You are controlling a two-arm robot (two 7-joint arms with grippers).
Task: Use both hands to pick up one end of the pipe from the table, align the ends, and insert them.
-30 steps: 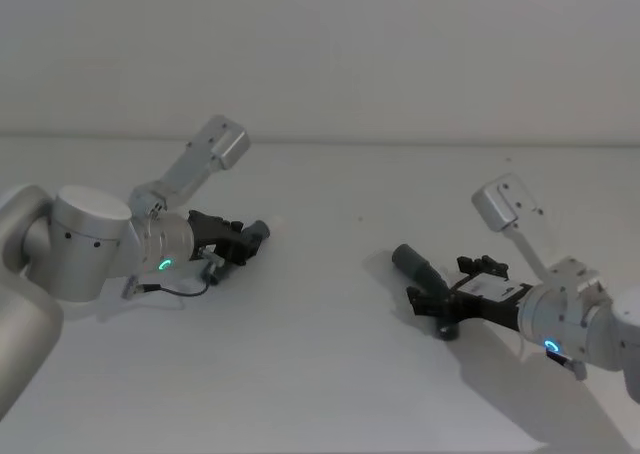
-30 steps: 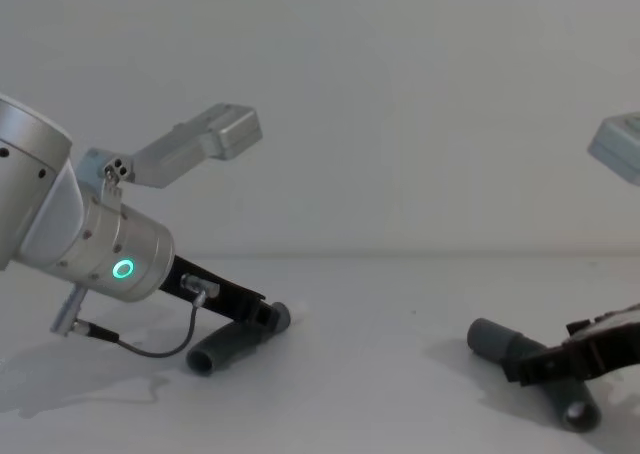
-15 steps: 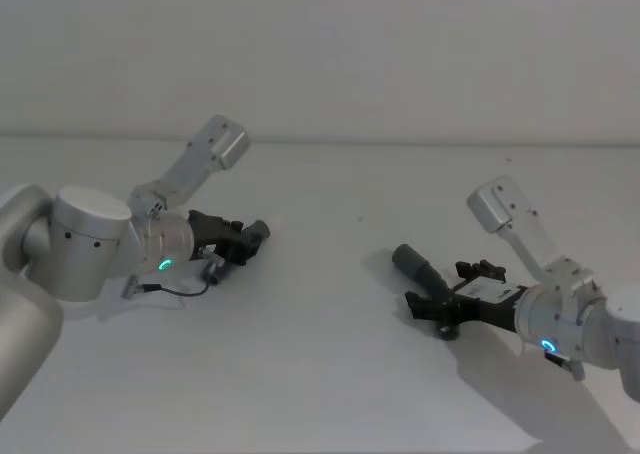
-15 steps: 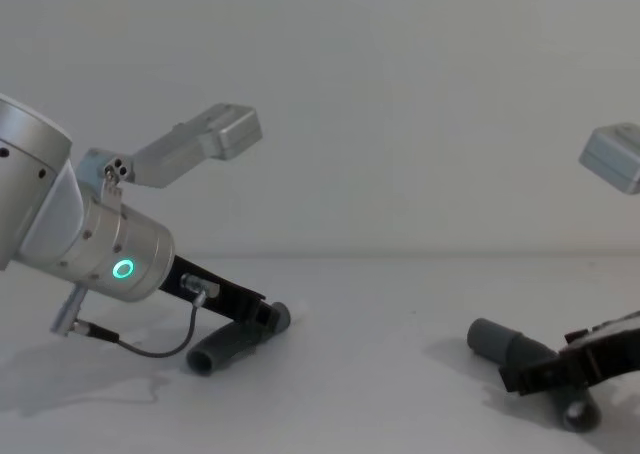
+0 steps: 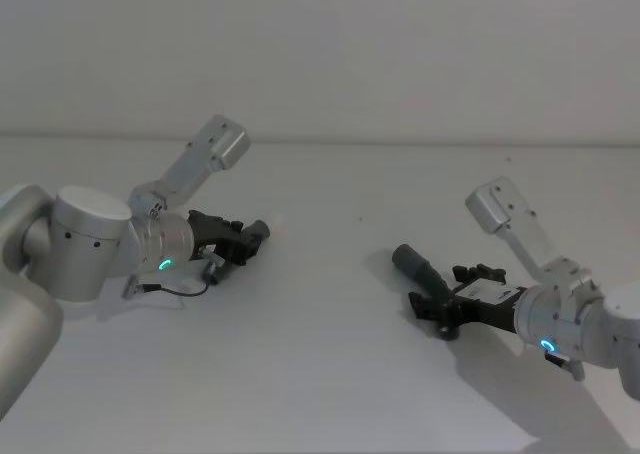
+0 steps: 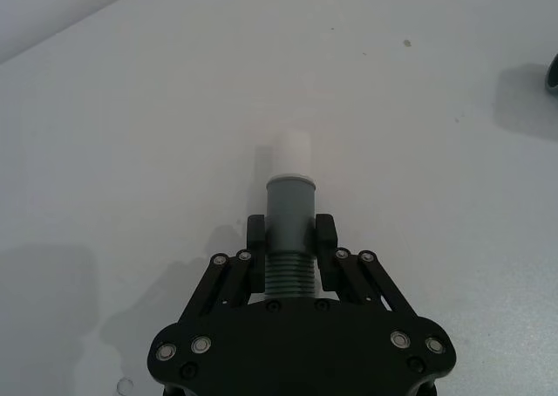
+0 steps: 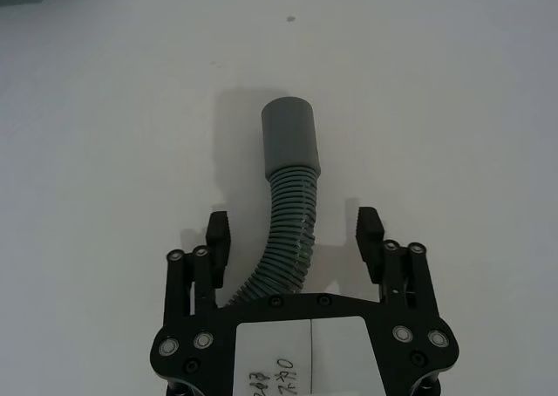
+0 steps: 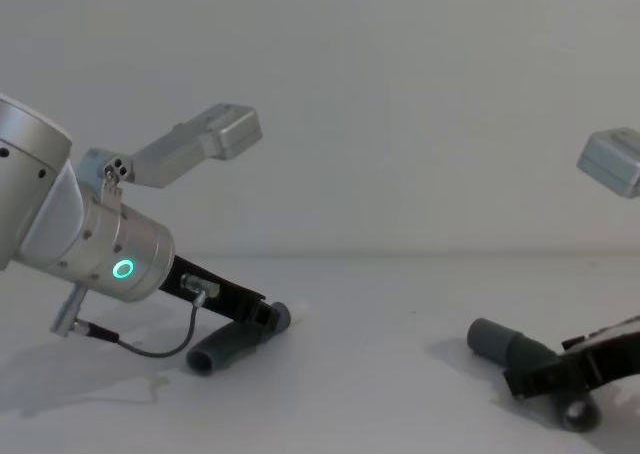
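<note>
My left gripper (image 6: 290, 256) is shut on the shorter pipe piece (image 6: 289, 239), clamping its smooth cuff just beside the ribs. Its whitish-tipped end (image 6: 290, 154) points away from the jaws. In the head view this gripper (image 5: 240, 242) sits low at the left of the table (image 5: 320, 364); the chest view shows the piece (image 8: 230, 346) slanting down to the surface. The longer pipe piece (image 7: 292, 230) lies on the table at the right with its wide grey sleeve end (image 7: 290, 139) pointing away. My right gripper (image 7: 295, 237) is open and straddles its ribbed part, fingers (image 7: 218, 237) well apart from it. The head view shows this gripper (image 5: 445, 302) low over the hose (image 5: 412, 264).
A thin black cable (image 8: 150, 346) loops under the left wrist near the table. The wide middle of the table (image 8: 380, 374) lies between the two pipe pieces. A pale wall rises behind the table's far edge (image 5: 400, 142).
My right gripper has sunk lower over the longer pipe piece and shifted slightly left, still open. The left arm and its pipe piece have not moved.
</note>
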